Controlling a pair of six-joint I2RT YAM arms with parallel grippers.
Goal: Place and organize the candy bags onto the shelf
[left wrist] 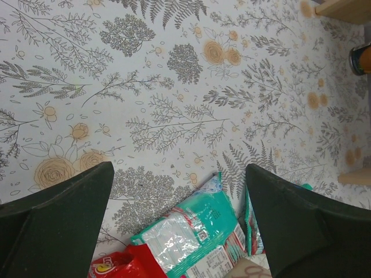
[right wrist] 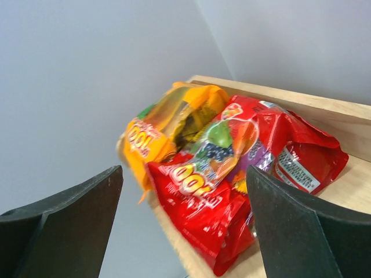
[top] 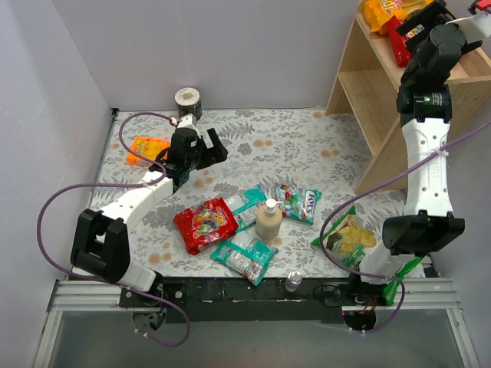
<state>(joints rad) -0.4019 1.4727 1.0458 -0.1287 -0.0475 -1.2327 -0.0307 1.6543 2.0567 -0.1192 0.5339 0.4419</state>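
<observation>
**A:** Where are the candy bags sitting right now?

**B:** Orange bag (right wrist: 168,124) and red bag (right wrist: 232,168) are lying on the shelf's (top: 367,83) top board, touching, with the orange at the red's 10 o'clock in the right wrist view. Right fingers (right wrist: 301,231) are hanging wide just in front of them, gripping nothing.

**A:** And the others?

**B:** They're lying on the tabletop (top: 307,146) around a bottle (top: 268,220). Second red bag (top: 205,225) at its 9, teal bag (top: 247,205) at 10, teal bag (top: 295,201) at 2, teal bag (top: 245,257) at 7. Left fingers (left wrist: 58,226) are hovering wide and empty over the tabletop at the bottle's 10.
</observation>
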